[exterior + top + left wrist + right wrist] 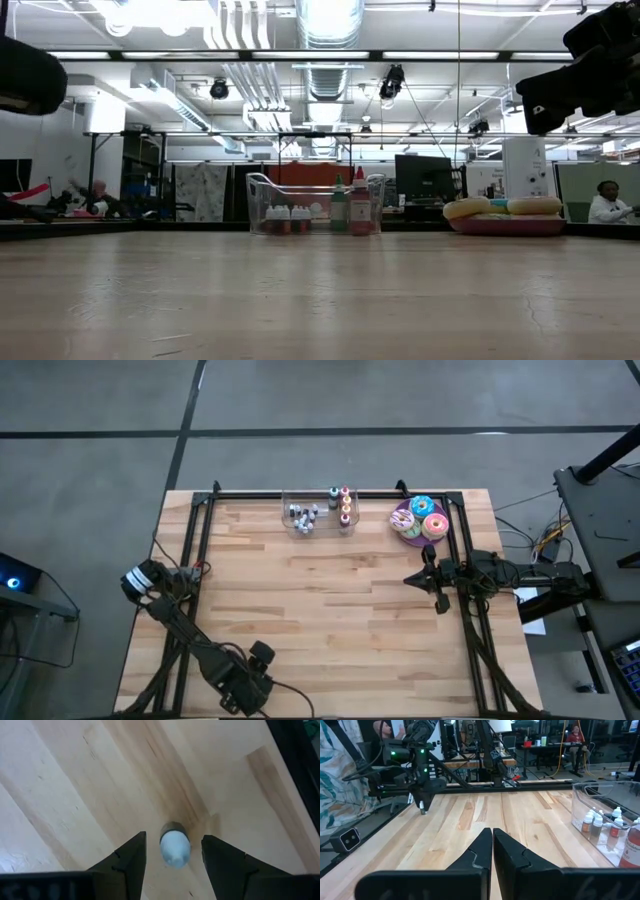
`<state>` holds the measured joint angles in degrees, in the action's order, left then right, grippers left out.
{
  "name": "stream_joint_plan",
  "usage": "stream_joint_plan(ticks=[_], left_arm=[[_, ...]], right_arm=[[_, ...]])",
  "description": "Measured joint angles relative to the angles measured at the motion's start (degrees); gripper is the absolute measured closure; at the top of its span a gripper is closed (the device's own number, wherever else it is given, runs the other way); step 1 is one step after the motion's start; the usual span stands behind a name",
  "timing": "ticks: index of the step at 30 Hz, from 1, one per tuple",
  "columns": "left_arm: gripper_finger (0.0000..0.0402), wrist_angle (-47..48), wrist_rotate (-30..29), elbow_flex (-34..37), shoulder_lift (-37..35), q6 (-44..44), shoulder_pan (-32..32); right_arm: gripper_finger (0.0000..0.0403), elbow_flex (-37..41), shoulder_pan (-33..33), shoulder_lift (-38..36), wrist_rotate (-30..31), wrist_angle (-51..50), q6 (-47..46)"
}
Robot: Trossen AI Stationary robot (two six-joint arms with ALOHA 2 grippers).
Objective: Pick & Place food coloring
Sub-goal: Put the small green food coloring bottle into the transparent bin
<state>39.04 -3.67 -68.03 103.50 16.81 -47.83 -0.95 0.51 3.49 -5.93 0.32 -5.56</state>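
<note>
The food coloring [344,505], tiny upright bottles with coloured caps, stands in a clear bin [322,528] at the table's far edge, next to a cluster of small white-capped bottles [303,515]. Both kinds show in the low view as taller bottles [350,205] and short ones [285,218]. My left gripper [173,836] is near the table's near edge, left of the middle, open and pointing down. Its fingers stand on either side of one small white-capped bottle [175,849], with a gap on each side. My right gripper [492,832] hovers shut over the table's right side [410,578].
A purple plate [402,520] with frosted doughnuts [425,518] sits right of the bin at the far edge. A black frame rail [320,493] runs along the far edge and down both sides. Bare wood [320,620] fills the middle and near part. People sit in the room beyond.
</note>
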Motion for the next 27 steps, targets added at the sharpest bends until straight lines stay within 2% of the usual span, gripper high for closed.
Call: stream_joint_plan(ticks=[9,27], left_arm=[[0.0245,-0.37,0.97,0.04,0.03,0.93,0.15],[0.0324,-1.46,0.75,0.00,0.03,1.04,1.43]], right_arm=[[0.0394,0.00,0.00,-0.02,0.00,0.01,0.00],[0.0394,0.00,0.00,0.00,-0.01,0.01,0.00]])
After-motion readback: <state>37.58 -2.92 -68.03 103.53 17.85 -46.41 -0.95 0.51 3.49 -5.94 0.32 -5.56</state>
